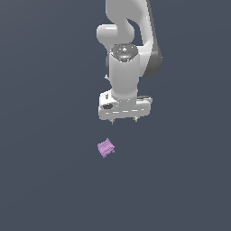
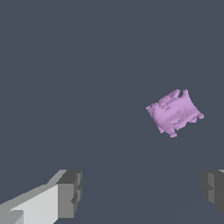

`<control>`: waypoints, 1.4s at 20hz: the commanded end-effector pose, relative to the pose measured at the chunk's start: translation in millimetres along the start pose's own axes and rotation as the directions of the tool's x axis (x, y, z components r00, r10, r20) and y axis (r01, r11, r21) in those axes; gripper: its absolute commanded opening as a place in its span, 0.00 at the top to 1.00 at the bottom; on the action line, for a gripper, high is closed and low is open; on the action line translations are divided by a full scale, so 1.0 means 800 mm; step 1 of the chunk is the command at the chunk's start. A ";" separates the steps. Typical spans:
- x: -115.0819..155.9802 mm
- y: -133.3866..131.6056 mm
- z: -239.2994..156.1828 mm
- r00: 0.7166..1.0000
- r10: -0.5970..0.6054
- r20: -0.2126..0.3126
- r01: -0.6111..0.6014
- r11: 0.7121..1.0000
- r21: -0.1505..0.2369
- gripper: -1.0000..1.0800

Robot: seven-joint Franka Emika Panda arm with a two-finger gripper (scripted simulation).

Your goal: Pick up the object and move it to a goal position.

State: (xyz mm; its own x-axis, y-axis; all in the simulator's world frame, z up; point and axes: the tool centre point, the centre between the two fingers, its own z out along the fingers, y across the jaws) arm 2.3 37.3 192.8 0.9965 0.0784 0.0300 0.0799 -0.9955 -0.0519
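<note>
Dark floor, arm (image 1: 128, 54) vertical, jaws spread.

The end effector (image 2: 142, 192) has its jaws spread wide, with nothing between the two grey fingertips (image 2: 70, 192). The light-purple object (image 2: 175, 113) lies apart from them on the dark surface (image 2: 65, 78), its edges notched and ragged.

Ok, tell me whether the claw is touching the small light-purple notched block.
Apart. The wrist view shows the small light-purple notched block on bare floor, clear of both open fingers of the claw.
</note>
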 end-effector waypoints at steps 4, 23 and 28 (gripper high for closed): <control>0.008 0.011 0.011 0.999 -0.053 0.004 0.053 0.999 -0.007 0.04; 0.051 0.095 0.098 0.908 -0.418 0.041 0.419 0.907 -0.030 0.04; 0.056 0.110 0.115 0.879 -0.475 0.048 0.476 0.879 -0.030 0.04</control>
State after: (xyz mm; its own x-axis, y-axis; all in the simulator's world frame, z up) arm 54.6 -39.2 101.6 0.8498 0.5271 0.0041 0.5271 -0.8498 -0.0024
